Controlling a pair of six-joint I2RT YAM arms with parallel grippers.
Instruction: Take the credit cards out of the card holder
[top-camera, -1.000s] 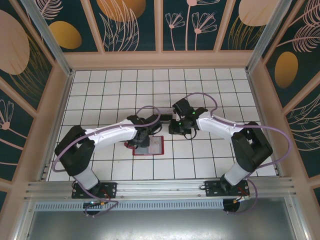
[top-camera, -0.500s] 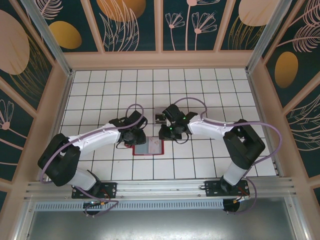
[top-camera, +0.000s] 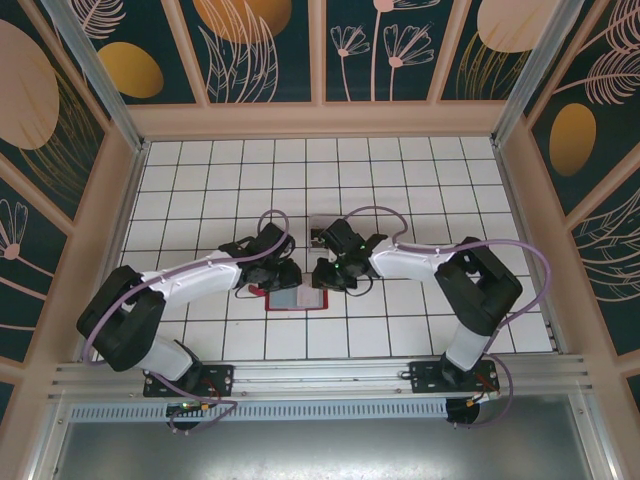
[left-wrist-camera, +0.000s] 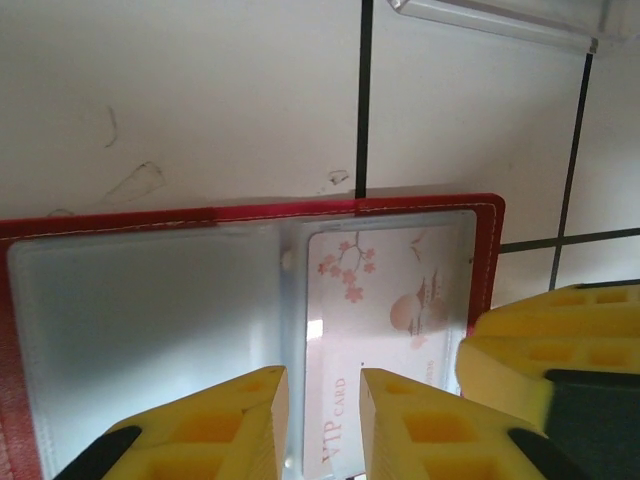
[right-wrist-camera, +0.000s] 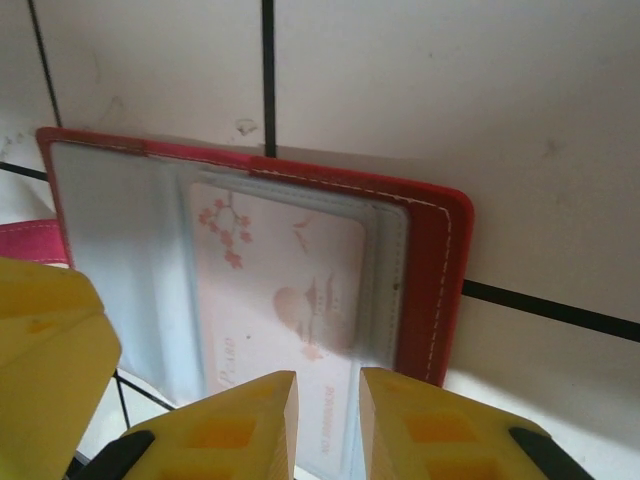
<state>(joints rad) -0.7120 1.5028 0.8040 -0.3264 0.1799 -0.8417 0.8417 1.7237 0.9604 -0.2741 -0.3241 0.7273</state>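
In the top view, one red card holder (top-camera: 299, 299) is being shown lying open and flat on the tiled table (top-camera: 200, 180), its edges lined up with the grid lines. It is being flanked by two grippers: the left gripper (top-camera: 283, 279) is being held over the middle of its far edge and the right gripper (top-camera: 322, 277) over its far right corner. Bare tiles are being left on every side of the holder, widest on the right side.

In the left wrist view, the holder's red far edge and right edge are being shown in part, with white tile beyond both. One pale credit card (left-wrist-camera: 390, 300), printed with blossoms, is being seen inside the right-hand clear pocket; the left-hand pocket is being seen only as pale grey. The left gripper's two yellow fingers (left-wrist-camera: 215, 425) are being held a narrow gap apart over the holder's middle fold, with nothing seen pinched between them. One yellow finger of the right gripper (left-wrist-camera: 545, 340) is being shown at the holder's right edge. One clear box (left-wrist-camera: 500, 18) is lying beyond the holder's far right corner, apart from it.

In the right wrist view, the same single card is being seen in its pocket beside the holder's stitched red border. The right gripper's fingers (right-wrist-camera: 430, 425) are likewise being held slightly parted above the card. One red tab (right-wrist-camera: 25, 245) is being shown at the holder's left.
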